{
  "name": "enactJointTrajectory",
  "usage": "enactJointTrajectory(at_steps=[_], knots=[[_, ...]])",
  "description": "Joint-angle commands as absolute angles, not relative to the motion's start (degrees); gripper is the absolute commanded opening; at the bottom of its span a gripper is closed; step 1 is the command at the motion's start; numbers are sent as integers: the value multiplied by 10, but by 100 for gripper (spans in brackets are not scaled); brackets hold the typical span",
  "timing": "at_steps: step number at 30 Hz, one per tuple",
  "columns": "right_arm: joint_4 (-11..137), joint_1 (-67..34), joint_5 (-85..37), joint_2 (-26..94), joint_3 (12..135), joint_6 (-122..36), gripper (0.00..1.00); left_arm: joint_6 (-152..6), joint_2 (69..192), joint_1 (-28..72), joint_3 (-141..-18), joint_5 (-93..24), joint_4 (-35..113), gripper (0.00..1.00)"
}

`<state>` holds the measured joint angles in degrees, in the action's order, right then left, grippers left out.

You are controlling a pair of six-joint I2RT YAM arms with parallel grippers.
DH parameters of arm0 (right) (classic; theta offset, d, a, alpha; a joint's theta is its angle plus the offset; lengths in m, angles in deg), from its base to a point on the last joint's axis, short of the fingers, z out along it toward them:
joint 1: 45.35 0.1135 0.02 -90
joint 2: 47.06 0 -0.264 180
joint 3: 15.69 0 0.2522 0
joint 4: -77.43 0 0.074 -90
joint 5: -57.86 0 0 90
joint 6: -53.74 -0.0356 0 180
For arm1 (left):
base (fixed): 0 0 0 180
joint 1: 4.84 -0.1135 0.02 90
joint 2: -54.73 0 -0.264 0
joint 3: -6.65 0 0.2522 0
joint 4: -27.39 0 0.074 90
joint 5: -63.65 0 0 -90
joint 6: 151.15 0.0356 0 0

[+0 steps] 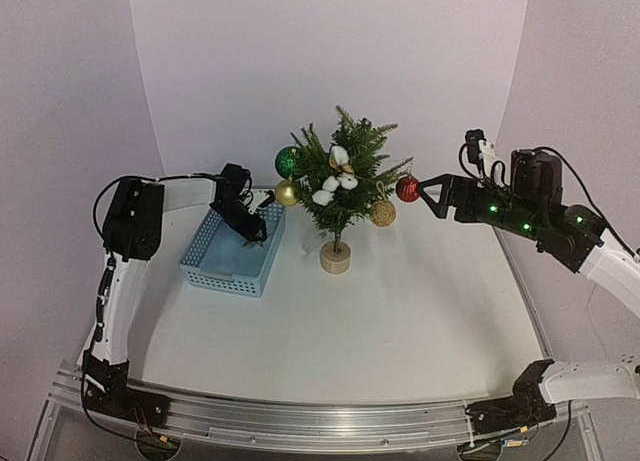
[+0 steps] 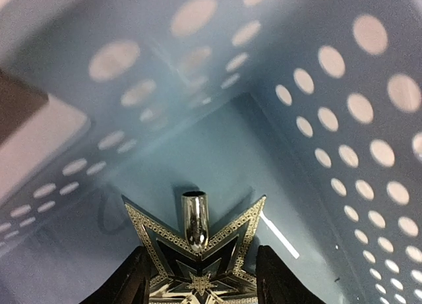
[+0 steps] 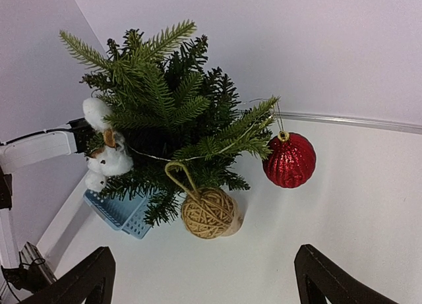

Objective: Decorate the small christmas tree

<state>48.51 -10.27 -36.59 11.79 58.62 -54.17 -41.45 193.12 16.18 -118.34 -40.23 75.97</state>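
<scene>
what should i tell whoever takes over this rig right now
left hand: down in the blue basket, fingers either side of the gold star, grip not confirmed.
right hand: open, empty, facing the red ball.
small christmas tree: upright mid-table.
done: red ball, green ball, gold ball, twine ball, cotton bolls on it.
left: probably lifting the star onto the treetop.

Top camera: high at the near side, looking down and forward over the whole table. Left wrist camera: very close, inside the blue basket. Right wrist camera: near, facing the small christmas tree. The top view shares both.
</scene>
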Motion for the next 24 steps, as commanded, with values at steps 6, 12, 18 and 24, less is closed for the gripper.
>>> enactJointTrajectory(at_steps=[6, 12, 18, 24], knots=[[486, -100, -379, 90, 588, -547, 94, -319, 1815, 151, -1054, -441, 798, 50], [486, -99, -376, 86, 587, -550, 94, -314, 1766, 145, -1032, -454, 806, 50], [487, -100, -366, 93, 601, -548, 94, -344, 1740, 140, -1060, -485, 832, 50], [487, -100, -356, 106, 614, -542, 94, -324, 1756, 140, -1059, -458, 813, 56]])
